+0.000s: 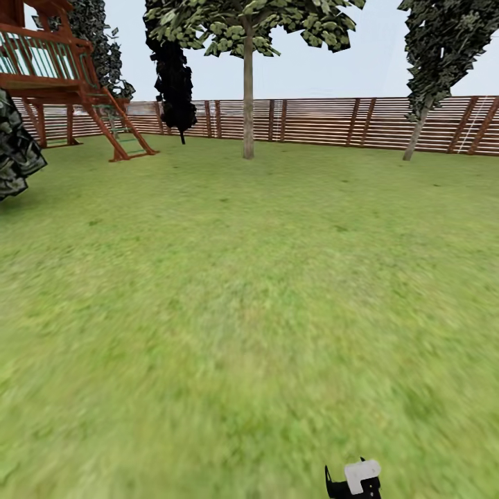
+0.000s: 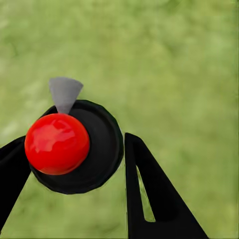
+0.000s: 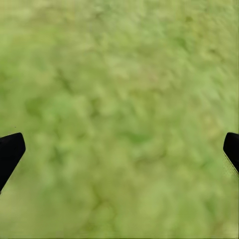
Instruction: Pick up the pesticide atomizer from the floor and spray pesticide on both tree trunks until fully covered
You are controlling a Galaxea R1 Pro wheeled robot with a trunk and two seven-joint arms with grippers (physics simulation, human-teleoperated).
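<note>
My right gripper, dark with a white part, shows over the grass at the near edge of the head view, right of centre. Far across the garden, a tree with a straight pale tree trunk stands before the fence, and a second tree with dark foliage leans at the right. My left gripper is closed around the pesticide atomizer, over grass. My right gripper is open, with bare grass between its fingertips.
A brown slat fence closes the far side. A wooden play tower with a ladder stands far left, a black-leaved thin tree beside it, and a dark shrub at the left edge. Between the left fingers is the atomizer, with its red dome on a black disc.
</note>
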